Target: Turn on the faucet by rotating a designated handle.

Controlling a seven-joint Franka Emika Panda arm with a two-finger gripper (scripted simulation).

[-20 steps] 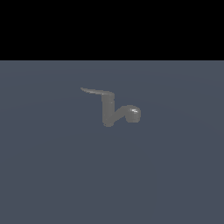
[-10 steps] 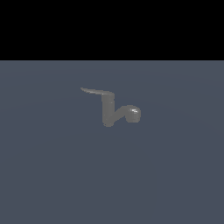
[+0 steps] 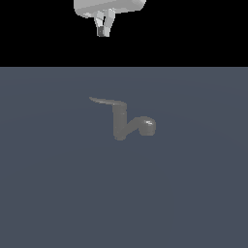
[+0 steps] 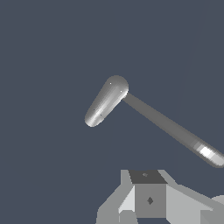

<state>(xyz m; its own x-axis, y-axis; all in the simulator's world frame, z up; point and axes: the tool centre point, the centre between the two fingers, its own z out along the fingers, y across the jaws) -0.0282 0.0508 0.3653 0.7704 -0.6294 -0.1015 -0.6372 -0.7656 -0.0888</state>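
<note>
The faucet (image 3: pixel 121 127) is a small dull grey fixture standing on the grey floor, its curved spout ending in a rounded head (image 3: pixel 147 126) toward the exterior view's right. The handle (image 3: pixel 105 101), a thin flat lever, sticks out from the post's top toward the exterior view's left. My gripper (image 3: pixel 102 32) hangs far above the handle, its fingers pressed together and holding nothing. In the wrist view the faucet (image 4: pixel 105 103) lies well below my fingers (image 4: pixel 148 199), with the long thin handle (image 4: pixel 166 124) reaching toward them.
A flat grey floor (image 3: pixel 193 203) surrounds the faucet. Behind it is a black background. No other objects show.
My gripper has come into the exterior view at the top edge; it was out of view before. The faucet and handle have not moved.
</note>
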